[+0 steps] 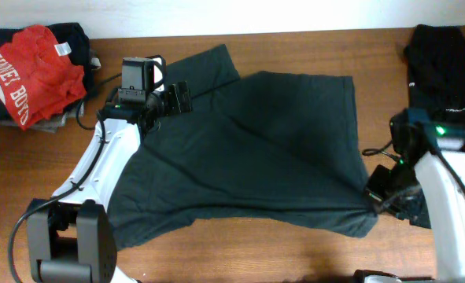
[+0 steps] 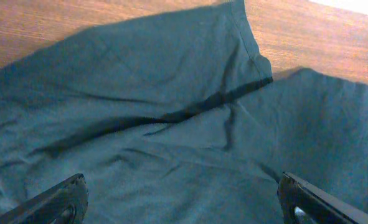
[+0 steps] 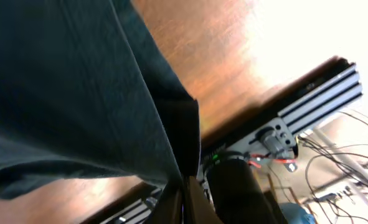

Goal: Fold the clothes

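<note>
**Two arms at one spread T-shirt, the right one pinching its corner**

From overhead, we see a dark green T-shirt [image 1: 256, 149] spread across the middle of the wooden table [image 1: 295, 251]. One sleeve reaches toward the far edge and a long diagonal crease runs across the body. The left gripper [image 1: 177, 98] sits over the shirt's far left part, beside that sleeve. The right gripper [image 1: 374, 206] is at the shirt's near right corner, where the cloth is drawn to a point. A red shirt [image 1: 31, 71] with white lettering lies on a pile of dark cloth at the far left corner. A black garment [image 1: 444, 59] lies at the far right, apart from the green shirt.

From the left wrist, we see the left gripper [image 2: 184, 211] released, its fingers [image 2: 53, 202] standing wide apart at the bottom corners. Wrinkled green cloth [image 2: 140, 93] fills the view beneath them. The fingers do not touch it.

From the right wrist, we see the right gripper [image 3: 184, 199] clenched on the dark green T-shirt [image 3: 65, 93]. The hem edge narrows down into the closed fingers. Bare table [image 3: 196, 56] shows beyond the cloth, and a metal rail [image 3: 320, 93] beyond that.
</note>
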Controlling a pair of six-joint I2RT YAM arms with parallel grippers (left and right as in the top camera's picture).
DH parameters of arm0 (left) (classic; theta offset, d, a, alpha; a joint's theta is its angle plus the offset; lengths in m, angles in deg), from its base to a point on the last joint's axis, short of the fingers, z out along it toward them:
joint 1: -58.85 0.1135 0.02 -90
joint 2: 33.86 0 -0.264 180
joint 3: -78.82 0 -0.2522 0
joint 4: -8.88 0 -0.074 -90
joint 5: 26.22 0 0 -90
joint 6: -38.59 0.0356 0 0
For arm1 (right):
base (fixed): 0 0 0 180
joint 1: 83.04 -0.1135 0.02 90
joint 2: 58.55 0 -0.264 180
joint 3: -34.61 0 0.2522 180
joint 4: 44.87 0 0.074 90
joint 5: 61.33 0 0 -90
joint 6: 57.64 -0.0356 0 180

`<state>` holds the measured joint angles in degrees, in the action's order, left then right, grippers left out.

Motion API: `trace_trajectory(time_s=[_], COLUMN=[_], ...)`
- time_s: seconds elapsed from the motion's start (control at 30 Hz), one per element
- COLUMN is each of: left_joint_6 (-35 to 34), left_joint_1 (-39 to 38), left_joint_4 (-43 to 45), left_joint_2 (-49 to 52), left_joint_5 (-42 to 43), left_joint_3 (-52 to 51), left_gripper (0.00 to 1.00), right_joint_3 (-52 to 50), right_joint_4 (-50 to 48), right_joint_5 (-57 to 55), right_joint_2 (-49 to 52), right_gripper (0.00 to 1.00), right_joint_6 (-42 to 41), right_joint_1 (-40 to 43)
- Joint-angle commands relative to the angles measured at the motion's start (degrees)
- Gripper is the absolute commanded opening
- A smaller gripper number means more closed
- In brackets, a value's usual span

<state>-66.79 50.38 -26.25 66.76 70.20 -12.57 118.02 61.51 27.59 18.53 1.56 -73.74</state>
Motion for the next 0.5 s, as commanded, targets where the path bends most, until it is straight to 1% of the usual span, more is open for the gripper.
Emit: trace_trajectory(time_s=[0.0, 0.13, 0.17, 0.23, 0.27, 0.3, 0.37, 0.47], left_joint_6=[0.9, 0.9, 0.9, 0.9, 0.9, 0.9, 0.9, 0.9], left_joint_1=[0.0, 0.0, 0.0, 0.0, 0.0, 0.0, 0.0, 0.0], left_joint_4=[0.4, 0.1, 0.1, 0.1, 0.1, 0.1, 0.1, 0.1], left_joint_2=[0.2, 0.2, 0.2, 0.2, 0.2, 0.2, 0.2, 0.2], left_joint_5=[-0.2, -0.2, -0.2, -0.2, -0.2, -0.2, -0.2, -0.2], left_joint_3=[0.1, 0.1, 0.1, 0.1, 0.1, 0.1, 0.1, 0.1], left_gripper=[0.97, 0.97, 0.97, 0.97, 0.97, 0.97, 0.97, 0.97], right_joint_3=[0.7, -0.5, -1.8, -3.5, -4.3, -5.5, -6.1, -5.8], right_joint_4=[1.8, 2.8, 2.0, 1.1, 0.7, 0.2, 0.0, -0.1], right_joint_5=[0.7, 0.4, 0.4, 0.4, 0.4, 0.4, 0.4, 0.8], right_joint_2=[-2.4, -2.8, -2.8, -2.8, -2.8, -2.8, -2.8, -2.8], right_gripper=[0.04, 0.04, 0.14, 0.18, 0.28, 0.44, 0.44, 0.47], right_joint_6=[-1.2, -1.2, -1.2, -1.3, -1.4, -2.0, -2.8, -3.8], right_joint_1=[0.1, 0.1, 0.1, 0.1, 0.1, 0.1, 0.1, 0.1])
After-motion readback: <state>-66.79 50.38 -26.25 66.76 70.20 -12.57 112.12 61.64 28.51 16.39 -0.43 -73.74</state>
